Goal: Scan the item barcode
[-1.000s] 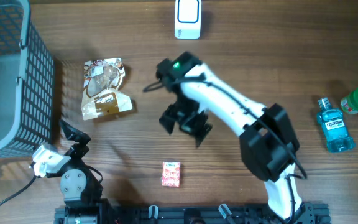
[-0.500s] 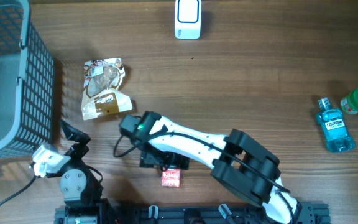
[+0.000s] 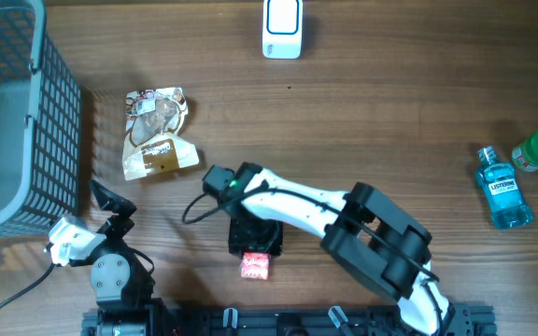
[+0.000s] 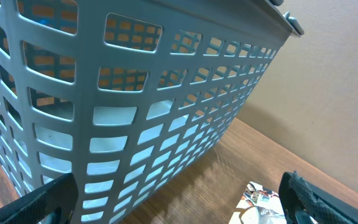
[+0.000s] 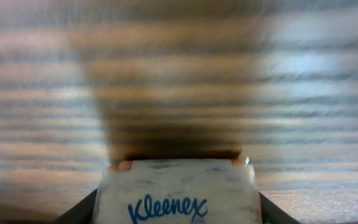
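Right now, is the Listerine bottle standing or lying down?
Lying down: the Listerine bottle shows its whole side from overhead, cap to base, label up.

The red-and-white soft plastic tissue pack (image 3: pixel 256 267) bears blue Kleenex lettering on a pale speckled face. The grey-blue plastic lattice basket (image 3: pixel 7 112) shows a grid pattern, the brown grain-striped wooden table (image 3: pixel 390 112) fine streaks; the clear plastic mouthwash bottle (image 3: pixel 504 189) is blue.

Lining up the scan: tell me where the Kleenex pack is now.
In the overhead view the Kleenex pack lies low, left of centre, at the tips of the right pincer; the snack bag lies farther back-left.
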